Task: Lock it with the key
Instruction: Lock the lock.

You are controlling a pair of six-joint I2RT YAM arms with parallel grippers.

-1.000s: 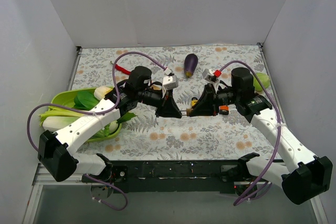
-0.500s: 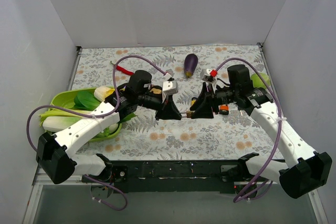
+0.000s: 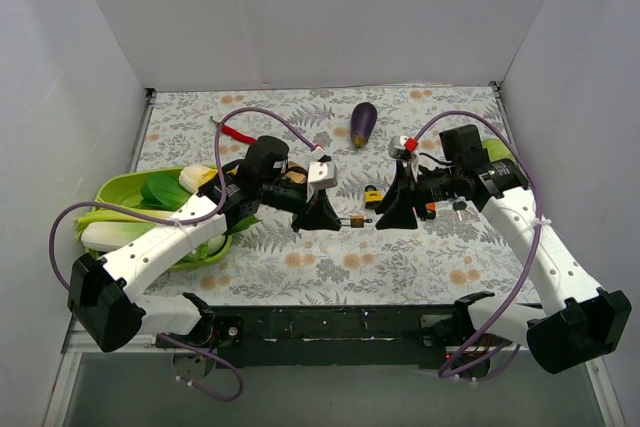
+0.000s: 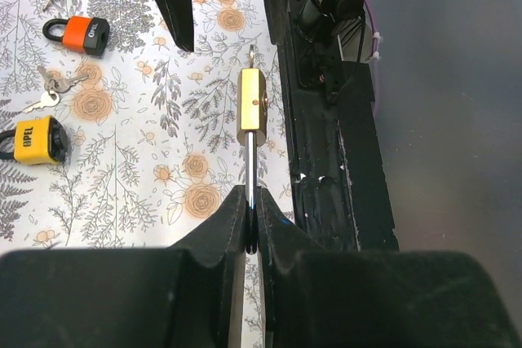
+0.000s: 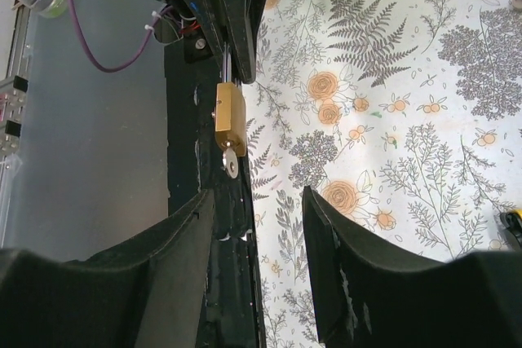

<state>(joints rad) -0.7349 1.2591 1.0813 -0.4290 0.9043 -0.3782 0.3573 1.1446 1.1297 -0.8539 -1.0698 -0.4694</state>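
A small brass padlock (image 3: 355,220) hangs in the air over the middle of the table. My left gripper (image 3: 335,218) is shut on its steel shackle. In the left wrist view the padlock (image 4: 251,110) sticks out straight ahead of the gripper (image 4: 252,205). A silver key (image 5: 232,165) sits in the keyhole of the padlock (image 5: 229,120). My right gripper (image 3: 385,213) is open and empty, a short way right of the key and not touching it; in its wrist view the gripper (image 5: 257,201) has its jaws wide apart.
A yellow padlock (image 3: 372,193), an orange padlock (image 3: 427,209) and loose keys (image 4: 50,91) lie on the floral cloth behind the grippers. An eggplant (image 3: 363,122) and a red chili (image 3: 235,133) lie at the back. A green tray (image 3: 120,192) of vegetables is at the left.
My right gripper has let go of the key, opened and drawn back to the right. The left gripper still holds the brass padlock, now slightly lower.
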